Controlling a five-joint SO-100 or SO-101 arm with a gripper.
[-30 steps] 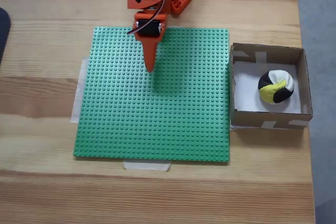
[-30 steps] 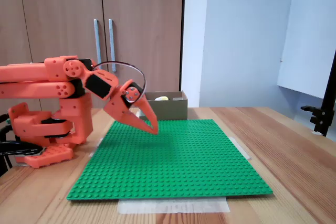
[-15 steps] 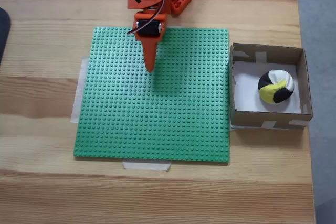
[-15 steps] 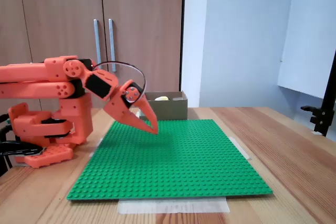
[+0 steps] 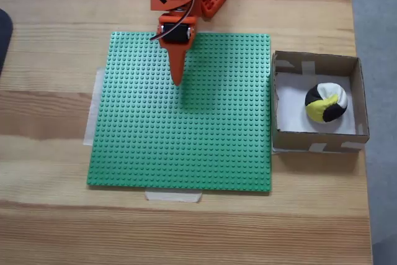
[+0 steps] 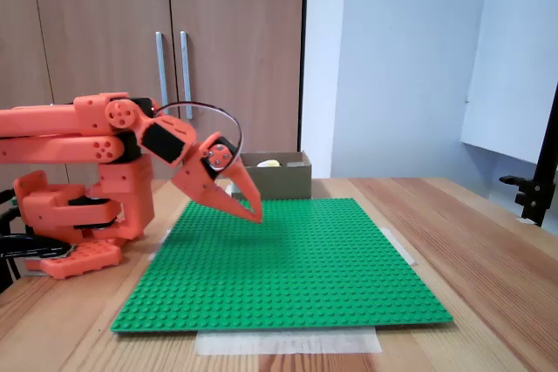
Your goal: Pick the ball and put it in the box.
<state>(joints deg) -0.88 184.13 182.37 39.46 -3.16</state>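
Already the ball [image 5: 325,102] lay inside the box [image 5: 360,97], well apart from the end effector [image 5: 177,80], whose fingers were together above the green baseplate [image 5: 186,147].

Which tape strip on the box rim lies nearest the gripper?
The strip on the box's upper-left corner in the top-down fixed view; the others are farther from the gripper, one on the upper wall and the rest along the lower wall.

The ball [image 5: 325,102] lies in the box [image 5: 316,63].
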